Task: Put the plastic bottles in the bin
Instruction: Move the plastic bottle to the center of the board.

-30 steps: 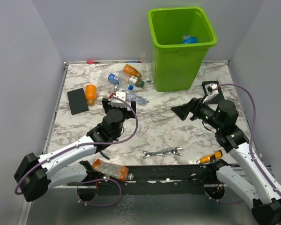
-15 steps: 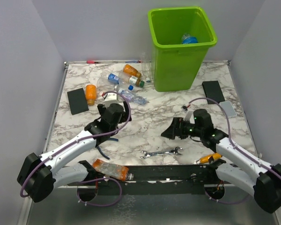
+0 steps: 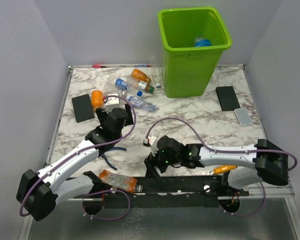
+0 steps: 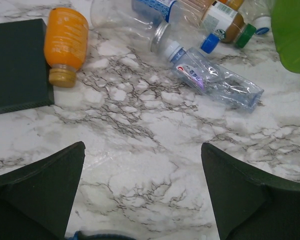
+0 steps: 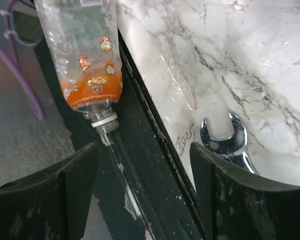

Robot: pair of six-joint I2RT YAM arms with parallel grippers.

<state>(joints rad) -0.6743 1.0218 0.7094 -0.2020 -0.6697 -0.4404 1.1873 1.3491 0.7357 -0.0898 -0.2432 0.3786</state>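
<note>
Right gripper (image 5: 143, 162): jaws apart, empty, just beside capless bottle (image 5: 82, 55). Light, thin-walled, slick, easily crushed; pinch gently across mid-body.

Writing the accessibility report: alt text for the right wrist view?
A clear bottle with an orange label lies on the black frame beside the marble table, neck toward the open end effector. A silver wrench head shows at right.

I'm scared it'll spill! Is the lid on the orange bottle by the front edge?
Off. The orange bottle shows a bare threaded neck, no cap.
</note>
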